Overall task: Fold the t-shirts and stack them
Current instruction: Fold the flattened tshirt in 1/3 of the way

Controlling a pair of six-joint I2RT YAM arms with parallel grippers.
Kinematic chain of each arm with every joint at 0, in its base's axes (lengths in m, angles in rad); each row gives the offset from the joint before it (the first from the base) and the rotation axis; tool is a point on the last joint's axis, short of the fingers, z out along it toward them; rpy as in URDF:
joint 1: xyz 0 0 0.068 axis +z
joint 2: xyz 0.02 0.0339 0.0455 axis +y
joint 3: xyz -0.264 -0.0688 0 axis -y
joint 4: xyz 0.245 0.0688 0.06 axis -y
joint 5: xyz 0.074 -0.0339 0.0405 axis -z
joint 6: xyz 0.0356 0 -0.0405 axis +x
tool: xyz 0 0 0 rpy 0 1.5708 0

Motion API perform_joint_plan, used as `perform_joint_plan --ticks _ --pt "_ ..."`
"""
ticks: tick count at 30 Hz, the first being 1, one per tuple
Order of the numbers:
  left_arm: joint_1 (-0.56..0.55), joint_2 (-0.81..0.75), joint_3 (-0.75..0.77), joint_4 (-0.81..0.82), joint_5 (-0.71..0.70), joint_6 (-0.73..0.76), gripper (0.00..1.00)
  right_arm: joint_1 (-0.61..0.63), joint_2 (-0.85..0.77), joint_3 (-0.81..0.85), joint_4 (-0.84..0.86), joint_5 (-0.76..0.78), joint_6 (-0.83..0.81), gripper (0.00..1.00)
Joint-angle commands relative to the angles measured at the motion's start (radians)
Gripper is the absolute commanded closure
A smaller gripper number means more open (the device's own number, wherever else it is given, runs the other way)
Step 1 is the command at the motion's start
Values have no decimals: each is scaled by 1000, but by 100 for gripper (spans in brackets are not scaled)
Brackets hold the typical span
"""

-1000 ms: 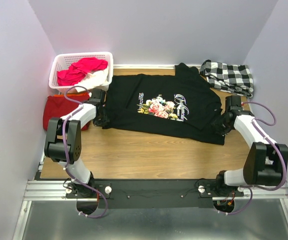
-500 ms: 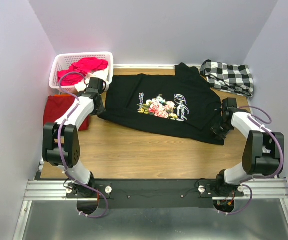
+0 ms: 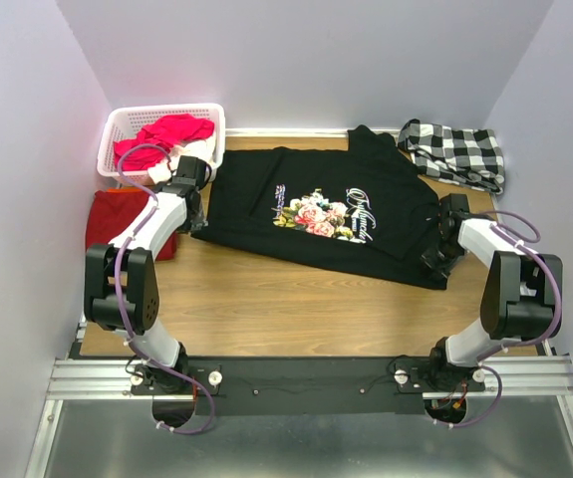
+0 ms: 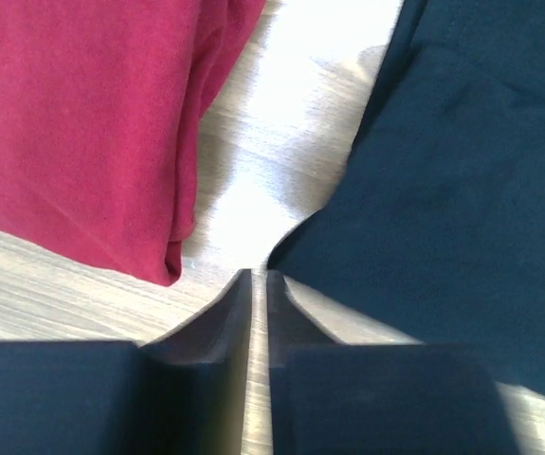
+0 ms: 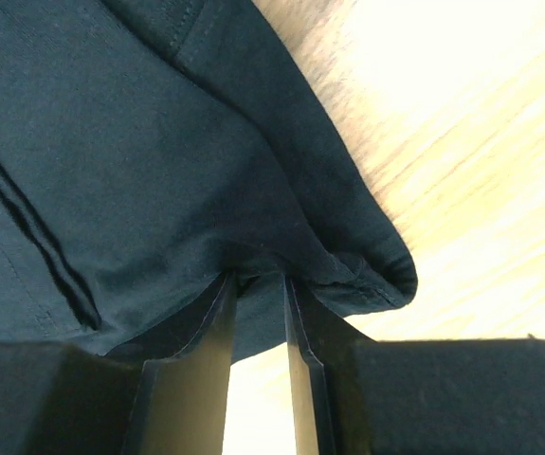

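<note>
Black t-shirt (image 3: 251,199) lies spread flat across the middle of the tabletop (image 3: 286,304), print side up, pink roses and white script showing. Dark-red t-shirt (image 3: 107,224) sits folded at the left edge of the tabletop, just in front of the white basket (image 3: 113,134). It is apart from the black one, with a strip of bare wood between them.

My left claw (image 4: 260,275) is up above that strip, at the black tee's left edge. On the left wrist view its fingers are almost together, with a thin slit of light between them and nothing in the slit. A pointed corner of black cloth ends right at the tips. The red tee lies on the other side of the claw, not touched.

My right claw (image 5: 260,277) is at the black tee's near right corner. On the right wrist view the fingers stand part way apart, with a bunched fold of the hem drawn in between the tips and creases running out from there. I read it as clamped on the black t-shirt. Bare wood shows just past the hem.

The basket holds bright red cloth (image 3: 166,129) and something white. A black-and-white checked cloth (image 3: 455,151) is heaped at the far right corner, near the black tee.
</note>
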Motion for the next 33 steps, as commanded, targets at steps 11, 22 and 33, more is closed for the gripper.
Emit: perform_joint_plan --ticks 11,22,33 --pt "2 -79 5 -2 -9 -41 33 -6 17 59 -125 119 26 65" --pt "-6 -7 19 116 166 -15 33 -6 58 145 -202 146 -25 65" --pt "-40 88 20 171 252 19 34 -6 27 303 -171 84 -129 57"
